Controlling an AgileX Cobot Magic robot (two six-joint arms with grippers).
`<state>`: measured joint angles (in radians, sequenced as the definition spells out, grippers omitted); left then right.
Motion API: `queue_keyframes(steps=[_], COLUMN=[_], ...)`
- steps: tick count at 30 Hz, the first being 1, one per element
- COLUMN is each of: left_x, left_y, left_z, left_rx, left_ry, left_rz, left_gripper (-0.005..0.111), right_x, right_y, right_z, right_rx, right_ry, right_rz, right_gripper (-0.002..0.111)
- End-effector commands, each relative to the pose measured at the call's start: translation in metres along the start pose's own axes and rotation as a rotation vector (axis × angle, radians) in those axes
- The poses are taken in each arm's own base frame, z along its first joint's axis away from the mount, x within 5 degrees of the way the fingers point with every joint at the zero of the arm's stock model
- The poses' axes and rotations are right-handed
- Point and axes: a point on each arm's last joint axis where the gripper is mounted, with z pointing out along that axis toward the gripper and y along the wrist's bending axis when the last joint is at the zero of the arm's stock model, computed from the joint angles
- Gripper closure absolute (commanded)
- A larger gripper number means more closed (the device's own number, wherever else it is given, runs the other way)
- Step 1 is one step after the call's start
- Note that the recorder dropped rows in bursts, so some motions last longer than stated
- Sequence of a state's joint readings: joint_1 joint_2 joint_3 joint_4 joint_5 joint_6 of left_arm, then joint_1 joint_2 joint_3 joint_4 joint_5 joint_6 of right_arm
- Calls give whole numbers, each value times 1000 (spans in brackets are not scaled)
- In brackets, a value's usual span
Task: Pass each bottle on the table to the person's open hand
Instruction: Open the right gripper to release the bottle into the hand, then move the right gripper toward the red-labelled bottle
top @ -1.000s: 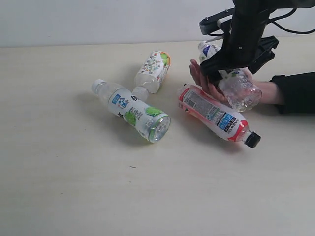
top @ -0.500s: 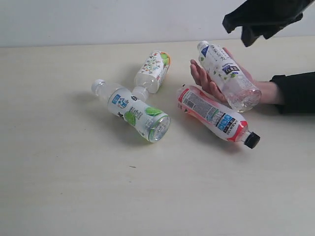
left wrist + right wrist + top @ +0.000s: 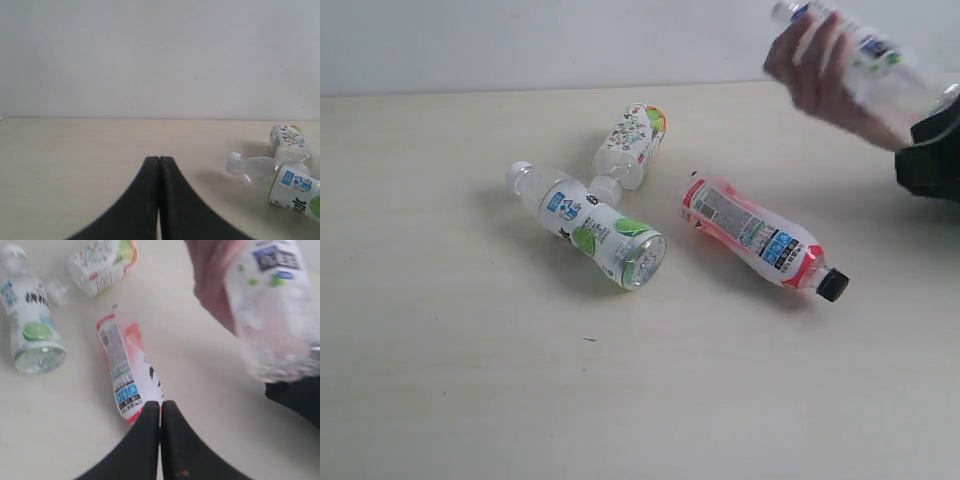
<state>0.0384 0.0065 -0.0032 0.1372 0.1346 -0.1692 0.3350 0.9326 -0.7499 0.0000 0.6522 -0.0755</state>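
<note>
Bottles point(image 3: 620, 245): 1 of 4 delivered. The blue-label bottle point(image 3: 865, 55) is in the person's hand point(image 3: 815, 65), fingers wrapped round it, at 1 o'clock in ext. view. 3 to go, all lying on the table point(image 3: 470, 380): green-label bottle point(image 3: 595, 228) near centre, white-label bottle point(image 3: 632, 143) at its 1 o'clock, red-pink bottle point(image 3: 755, 238) at its 3 o'clock. Both the left gripper point(image 3: 159, 165) & right gripper point(image 3: 160, 410) are pinched together, empty.

The hand point(image 3: 816, 64) and held bottle point(image 3: 882, 68) were blurred, label unreadable; red-label bottle point(image 3: 122, 371) cap was hidden behind right gripper point(image 3: 160, 406).

plain white wall point(image 3: 160, 55), soft even light
</note>
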Motion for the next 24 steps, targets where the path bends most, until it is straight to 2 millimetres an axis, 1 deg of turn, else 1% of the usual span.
queue_keyframes(steps=[1,4,6,9,13,24], left_x=[1,1,1,1,1,1], left_y=[0,0,0,0,0,0], left_z=[0,0,0,0,0,0], left_rx=[-2,-2,-2,-2,-2,-2], left_ry=[-1,-1,-1,-1,-1,-1], left_rz=[7,7,7,7,7,7], left_gripper=[107,107,107,107,107,107], right_x=[17,27,33,44,53,53], right_y=[0,1,1,3,4,4], right_z=[-38,-58,-63,-62,-58,-59], right_rx=[28,42,46,46,37,32], right_ry=[-179,-286,-340,-397,-423,-443], right_rz=[-30,-49,-48,-42,-26,-15], right_gripper=[106,106,106,106,106,106])
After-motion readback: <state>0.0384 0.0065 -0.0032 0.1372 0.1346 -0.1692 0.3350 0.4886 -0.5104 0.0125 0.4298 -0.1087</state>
